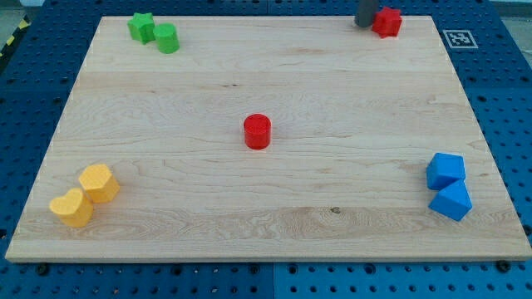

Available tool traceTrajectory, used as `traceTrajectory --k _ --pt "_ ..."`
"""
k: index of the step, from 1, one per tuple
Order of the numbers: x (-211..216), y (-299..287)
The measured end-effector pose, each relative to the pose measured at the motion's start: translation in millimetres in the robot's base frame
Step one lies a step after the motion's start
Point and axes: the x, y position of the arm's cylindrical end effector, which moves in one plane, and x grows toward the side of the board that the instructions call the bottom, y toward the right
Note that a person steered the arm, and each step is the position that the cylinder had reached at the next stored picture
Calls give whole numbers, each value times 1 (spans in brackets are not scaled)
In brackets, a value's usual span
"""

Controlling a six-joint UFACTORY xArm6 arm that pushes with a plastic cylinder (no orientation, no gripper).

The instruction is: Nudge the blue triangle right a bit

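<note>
The blue triangle [451, 201] lies near the board's right edge, toward the view's bottom. A blue cube [446, 169] sits just above it, touching it. My tip [365, 24] is at the view's top right, right beside the left side of a red star-shaped block [386, 22]. The tip is far from the blue triangle, up the board from it.
A red cylinder [258, 131] stands at the board's middle. A green star [142, 26] and a green cylinder [167, 38] sit at the top left. Two yellow blocks [99, 182] [72, 207] sit at the bottom left. The wooden board [266, 241] lies on a blue pegboard.
</note>
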Motion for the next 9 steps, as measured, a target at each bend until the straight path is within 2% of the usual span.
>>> traceTrajectory --k 1,2,3,4,5,6,8,9 --pt "4 29" --pt "23 33" --pt "56 12" --pt "78 17" --pt "92 52" --pt "136 55" --pt "158 54" --pt "198 45"
